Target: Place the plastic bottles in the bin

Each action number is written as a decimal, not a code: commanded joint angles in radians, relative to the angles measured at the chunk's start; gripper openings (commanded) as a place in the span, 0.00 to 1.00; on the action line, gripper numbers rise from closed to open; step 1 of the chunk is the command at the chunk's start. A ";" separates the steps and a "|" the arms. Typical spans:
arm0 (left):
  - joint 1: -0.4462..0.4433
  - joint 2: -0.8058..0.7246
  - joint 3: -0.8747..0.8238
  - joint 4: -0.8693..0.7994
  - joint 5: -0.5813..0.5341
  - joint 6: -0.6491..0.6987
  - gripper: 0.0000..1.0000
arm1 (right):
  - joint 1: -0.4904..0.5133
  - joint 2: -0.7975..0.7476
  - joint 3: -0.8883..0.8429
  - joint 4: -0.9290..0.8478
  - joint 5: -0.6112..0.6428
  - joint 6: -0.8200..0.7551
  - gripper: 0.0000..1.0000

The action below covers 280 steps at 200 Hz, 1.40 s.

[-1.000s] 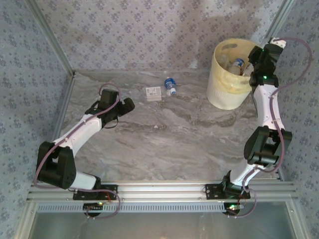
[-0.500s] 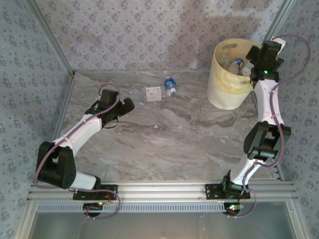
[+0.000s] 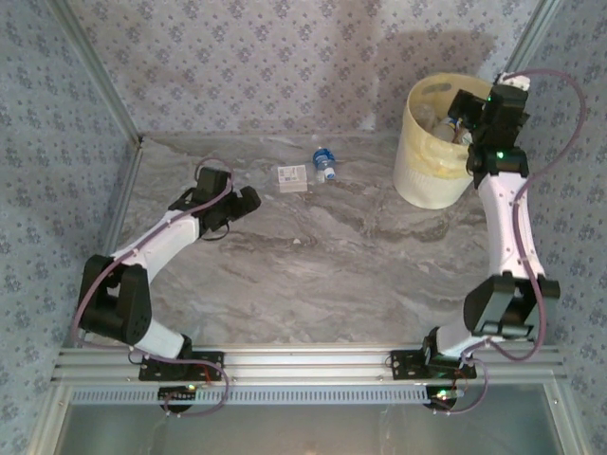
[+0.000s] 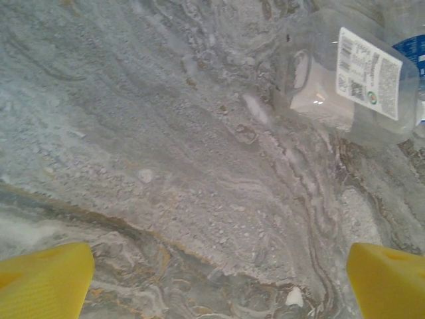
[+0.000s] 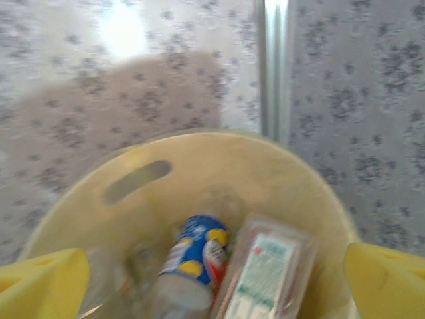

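Right wrist view: the right gripper (image 5: 214,279), half open a second ago, now gapes empty above the bin (image 5: 279,173), with bottles (image 5: 192,256) lying inside. One more and a clear plastic box wait near the far edge of the table (image 3: 332,275), the left gripper (image 3: 248,199) wide open and empty nearby.

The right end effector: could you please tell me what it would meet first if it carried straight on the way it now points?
Probably the far wall of the bin, above the blue-labelled bottle with the white-labelled plastic box beside it; depth is unclear.
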 commanded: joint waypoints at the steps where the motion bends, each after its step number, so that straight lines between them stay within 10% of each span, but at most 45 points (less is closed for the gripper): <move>1: 0.005 0.027 0.052 0.013 0.035 0.016 0.98 | 0.017 -0.087 -0.098 0.081 -0.157 0.065 1.00; 106: 0.022 0.359 0.419 0.079 0.151 0.281 0.98 | 0.087 -0.347 -0.532 0.298 -0.577 0.250 1.00; 280: 0.038 0.967 1.096 0.082 0.576 0.301 0.98 | 0.146 -0.407 -0.599 0.191 -0.531 0.211 1.00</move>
